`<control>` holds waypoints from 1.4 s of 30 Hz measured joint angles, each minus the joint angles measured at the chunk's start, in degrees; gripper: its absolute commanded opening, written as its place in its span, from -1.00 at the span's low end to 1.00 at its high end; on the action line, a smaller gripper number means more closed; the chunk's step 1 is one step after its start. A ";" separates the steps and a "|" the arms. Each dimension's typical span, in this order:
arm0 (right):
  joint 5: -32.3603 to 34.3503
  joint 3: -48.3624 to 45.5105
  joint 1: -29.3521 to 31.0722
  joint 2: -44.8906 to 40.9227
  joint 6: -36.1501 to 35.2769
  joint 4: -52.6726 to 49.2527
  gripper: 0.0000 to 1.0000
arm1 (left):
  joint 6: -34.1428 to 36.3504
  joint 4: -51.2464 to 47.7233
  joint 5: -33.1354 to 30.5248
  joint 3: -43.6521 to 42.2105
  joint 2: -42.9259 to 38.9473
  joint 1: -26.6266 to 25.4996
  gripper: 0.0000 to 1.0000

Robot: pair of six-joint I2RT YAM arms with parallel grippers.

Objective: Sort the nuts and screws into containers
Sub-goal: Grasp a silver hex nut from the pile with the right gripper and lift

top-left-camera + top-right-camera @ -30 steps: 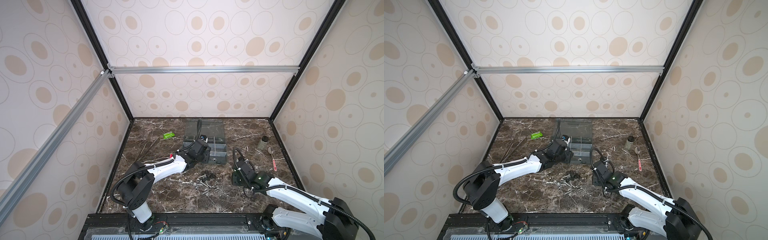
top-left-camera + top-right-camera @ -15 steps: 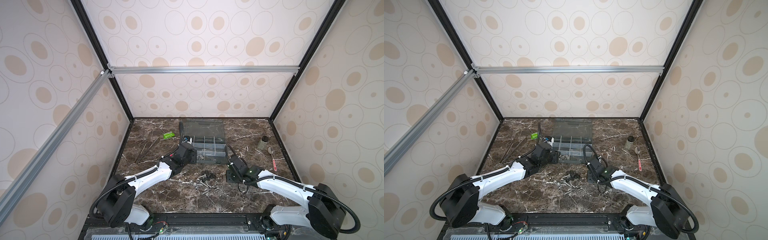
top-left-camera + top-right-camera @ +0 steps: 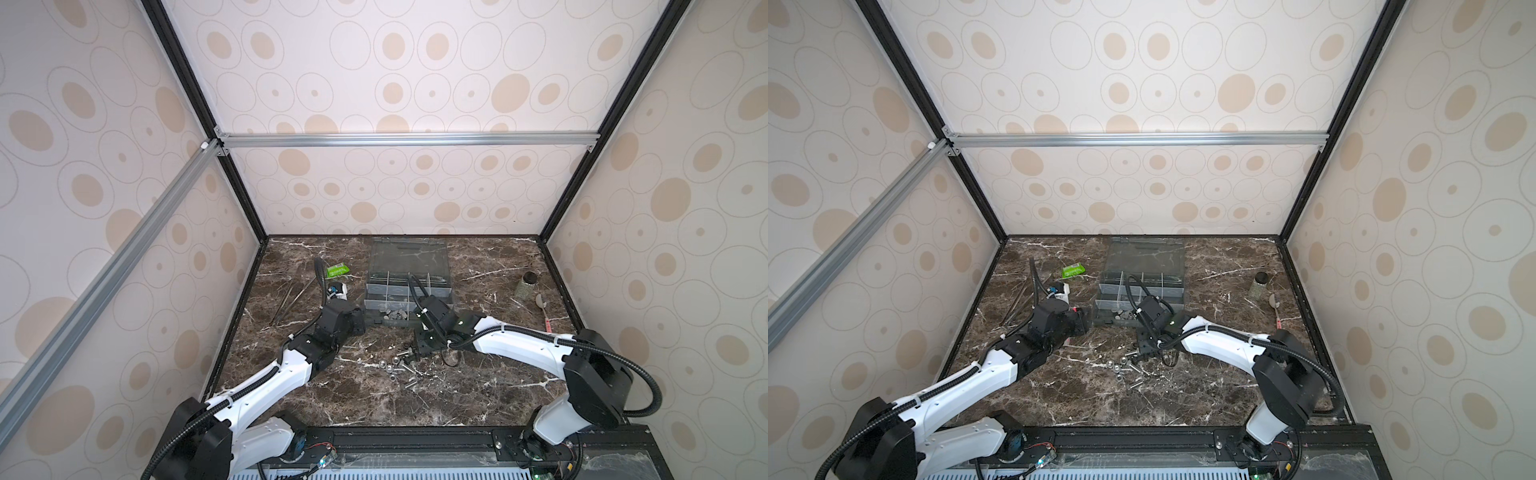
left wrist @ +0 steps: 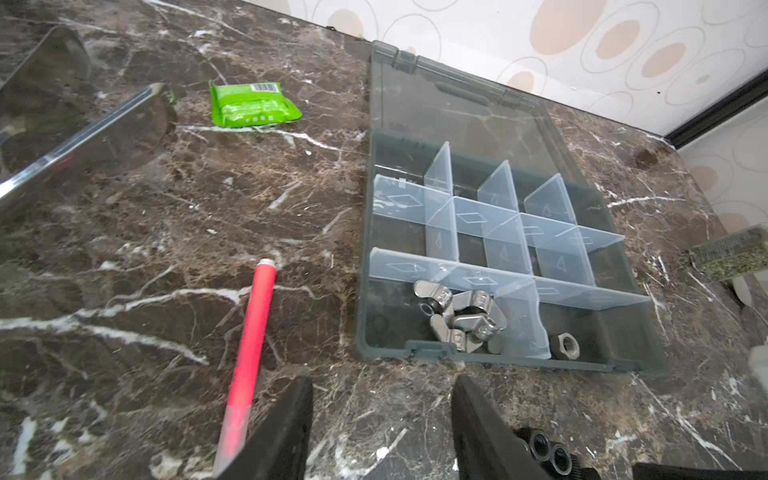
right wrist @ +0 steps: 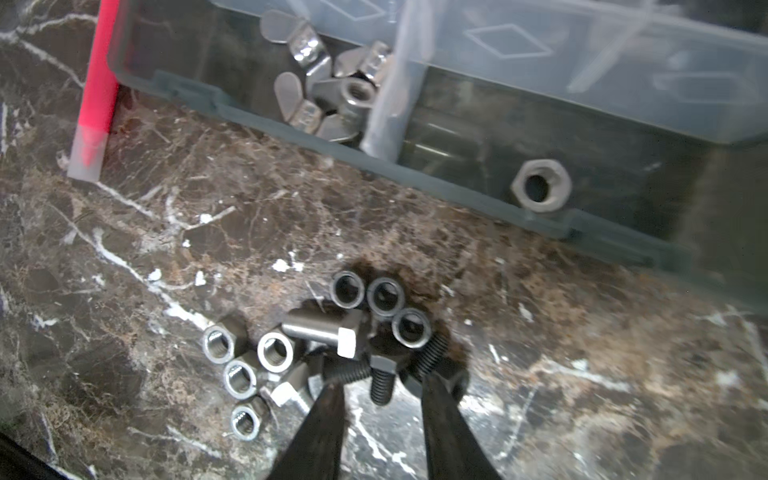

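The grey organiser box (image 3: pixel 409 286) (image 3: pixel 1142 286) lies open at the back middle, its containers (image 4: pixel 503 249) split by clear dividers. Several wing nuts (image 4: pixel 457 316) (image 5: pixel 324 91) fill the front corner compartment, and a single hex nut (image 4: pixel 564 346) (image 5: pixel 538 185) lies in the one beside it. Loose screws and nuts (image 3: pixel 399 365) (image 3: pixel 1125 368) are piled in front of the box. My right gripper (image 5: pixel 380 384) (image 3: pixel 419 345) hangs open over the pile, with a black screw (image 5: pixel 380 392) lying untouched between its fingers. Silver nuts (image 5: pixel 274 353) lie beside it. My left gripper (image 4: pixel 382 382) (image 3: pixel 357 322) is open and empty by the box's front left corner.
A red pen (image 4: pixel 253 332) lies on the marble left of the box. A green packet (image 3: pixel 336 271) and tweezers (image 3: pixel 291 297) are at the back left. A black-capped jar (image 3: pixel 525 284) and a red-handled spoon (image 3: pixel 548 324) sit at the right.
My left gripper has drawn back off the box toward the front left and its jaws have widened. My right gripper has slid left to the loose pile.
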 measured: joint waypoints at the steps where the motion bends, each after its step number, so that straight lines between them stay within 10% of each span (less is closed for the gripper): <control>1: -0.33 0.90 0.72 1.18 -0.17 0.07 -0.29 | -0.46 -0.02 -0.04 -0.72 -0.61 0.31 0.10; 42: -2.89 16.81 11.96 19.98 -22.47 -2.84 -0.20 | -8.13 -0.17 0.20 -10.58 -13.73 4.70 0.16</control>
